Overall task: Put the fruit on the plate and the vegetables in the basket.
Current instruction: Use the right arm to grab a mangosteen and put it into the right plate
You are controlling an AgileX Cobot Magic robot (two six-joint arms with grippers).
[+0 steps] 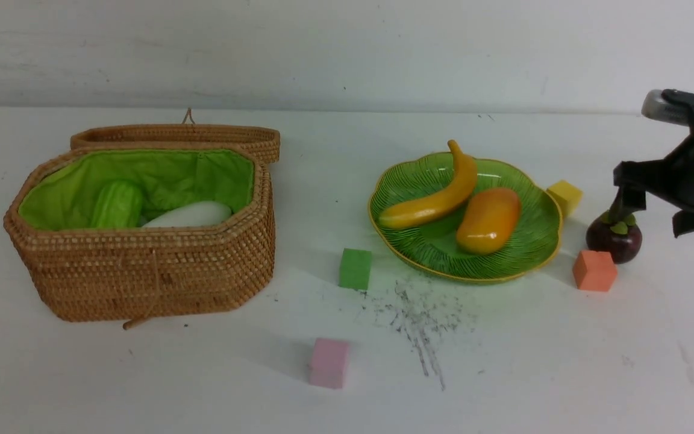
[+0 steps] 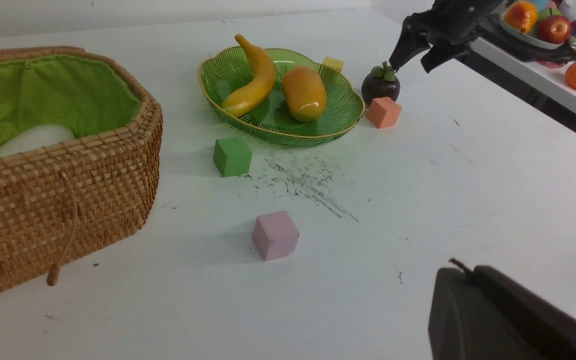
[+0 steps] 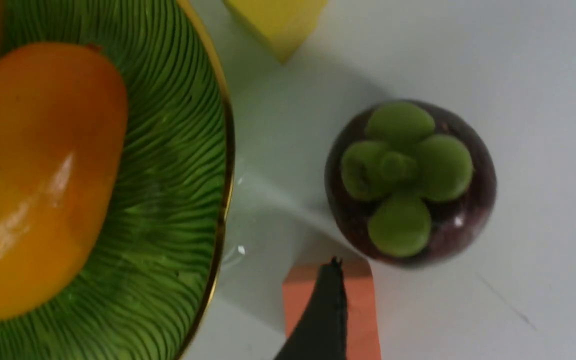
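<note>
The banana and mango lie on the green plate. The mangosteen stands upright on the table just right of the plate; it also shows in the right wrist view. My right gripper is open and empty, hovering just above and right of the mangosteen, not around it. The open wicker basket at the left holds the cucumber and white radish. The carrot is out of view. My left gripper is shut, seen only in its own wrist view.
An orange cube sits right in front of the mangosteen, a yellow cube behind the plate's right edge. A green cube and a pink cube lie mid-table. A side shelf with fruit stands beyond the right table edge.
</note>
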